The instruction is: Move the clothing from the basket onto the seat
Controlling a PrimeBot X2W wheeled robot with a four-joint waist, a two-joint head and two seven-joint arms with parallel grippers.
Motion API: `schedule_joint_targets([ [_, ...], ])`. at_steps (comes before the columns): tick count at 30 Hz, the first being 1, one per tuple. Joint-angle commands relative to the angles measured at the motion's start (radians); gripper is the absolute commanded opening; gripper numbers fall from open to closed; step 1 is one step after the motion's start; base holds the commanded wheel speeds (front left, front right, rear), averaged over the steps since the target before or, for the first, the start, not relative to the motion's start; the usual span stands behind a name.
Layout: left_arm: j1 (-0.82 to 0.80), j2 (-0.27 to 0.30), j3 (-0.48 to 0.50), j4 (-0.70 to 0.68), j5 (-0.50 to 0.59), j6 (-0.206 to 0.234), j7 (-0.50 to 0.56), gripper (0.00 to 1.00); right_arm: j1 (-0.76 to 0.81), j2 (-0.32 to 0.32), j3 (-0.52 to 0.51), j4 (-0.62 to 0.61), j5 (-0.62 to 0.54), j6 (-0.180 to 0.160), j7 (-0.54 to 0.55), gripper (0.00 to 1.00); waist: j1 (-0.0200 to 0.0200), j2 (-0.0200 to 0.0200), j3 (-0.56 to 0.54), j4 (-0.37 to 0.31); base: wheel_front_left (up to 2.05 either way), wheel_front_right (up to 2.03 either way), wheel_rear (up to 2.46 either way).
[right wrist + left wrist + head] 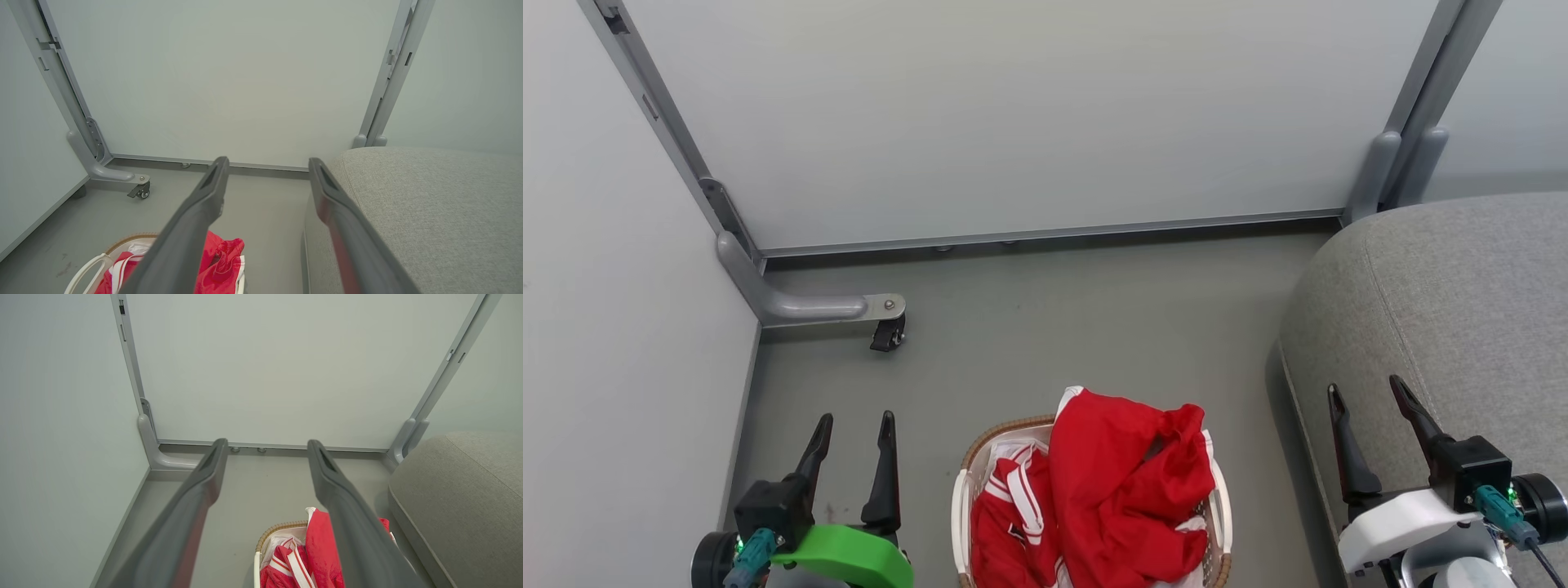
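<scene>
My left end effector (856, 416) and right end effector (1364, 385) are spread, empty. Clothes (1111, 482) wait in the basket (992, 437), bottom middle. Probably grab next.

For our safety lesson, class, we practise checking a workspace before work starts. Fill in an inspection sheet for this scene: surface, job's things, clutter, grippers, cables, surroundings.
Surface: grey floor, bare around the basket.
Job's things: red clothing piled in the basket, one piece with white striped trim; grey seat on the robot's right, nothing on the part shown.
Clutter: nothing seen.
Grippers: left gripper open, left of the basket; right gripper open, in front of the seat; both hold nothing.
Cables: teal plug at the right wrist, dark cable leaving it.
Surroundings: pale partition panels on grey frames; caster foot on the left.
</scene>
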Motion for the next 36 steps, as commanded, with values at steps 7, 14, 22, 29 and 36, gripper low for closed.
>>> schedule_joint_targets([
  [7,-0.004,0.007,-0.002,0.005,0.007,-0.005,-0.005,1.0,0.015,-0.006,-0.001,0.002,-0.002,0.0,-0.005,1.0,0.0,0.0,-0.002,0.0,0.0,0.0,0.0],
  [14,-0.005,0.007,-0.002,0.009,0.007,-0.007,-0.005,1.0,0.017,-0.006,-0.003,0.001,0.001,0.0,-0.005,1.0,0.0,0.0,-0.003,0.001,0.0,0.0,0.0],
  [22,-0.003,0.007,-0.001,0.009,0.007,-0.008,-0.005,1.0,0.015,-0.006,0.002,-0.005,0.002,0.0,-0.005,1.0,0.0,0.0,0.001,-0.003,0.0,0.0,0.0],
  [29,-0.01,0.006,-0.009,0.009,0.012,-0.008,-0.005,1.0,0.004,-0.006,0.004,-0.013,0.008,0.0,-0.005,1.0,0.0,0.0,0.023,-0.021,0.0,0.0,0.0],
  [36,-0.053,0.006,-0.035,0.02,0.024,-0.003,-0.004,1.0,-0.037,-0.006,0.004,-0.031,0.015,0.0,-0.005,1.0,0.0,0.0,0.101,-0.042,0.0,0.0,0.0],
])
